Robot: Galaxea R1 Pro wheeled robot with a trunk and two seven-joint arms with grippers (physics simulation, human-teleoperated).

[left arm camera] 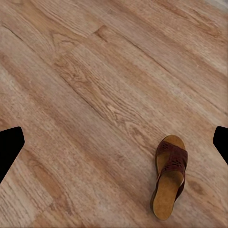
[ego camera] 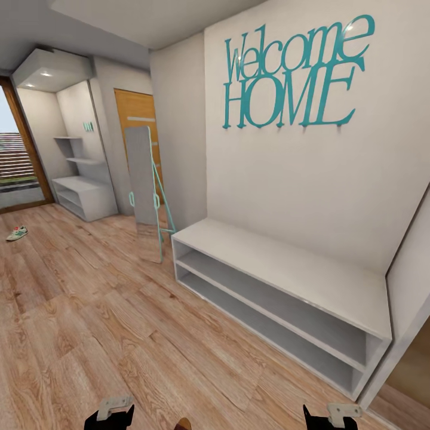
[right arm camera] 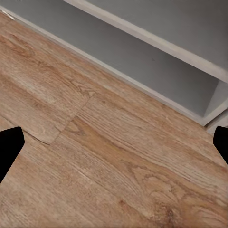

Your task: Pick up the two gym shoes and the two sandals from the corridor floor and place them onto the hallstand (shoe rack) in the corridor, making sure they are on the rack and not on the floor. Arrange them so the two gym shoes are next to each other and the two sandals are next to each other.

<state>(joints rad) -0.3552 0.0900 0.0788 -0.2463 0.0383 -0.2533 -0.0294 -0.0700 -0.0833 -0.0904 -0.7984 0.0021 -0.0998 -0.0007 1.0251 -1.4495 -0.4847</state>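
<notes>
A lone gym shoe (ego camera: 17,233) lies on the corridor floor (ego camera: 89,322) at nine o'clock, the hallstand (ego camera: 83,197) behind it, beside a leaning mirror (ego camera: 143,191). At two o'clock, "Welcome HOME" (ego camera: 292,74) tops a white rack (ego camera: 280,292) (shelves bare). One sandal (left arm camera: 170,175) sits below the left gripper (left arm camera: 114,147), jaws spread; the right gripper's jaws are spread too.

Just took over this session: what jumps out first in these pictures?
The big teal "Welcome HOME" lettering on the wall above a low white rack at the head view's right. Far left on the wood floor lies one gym shoe; the left wrist view shows one brown sandal lying on the planks.
</notes>
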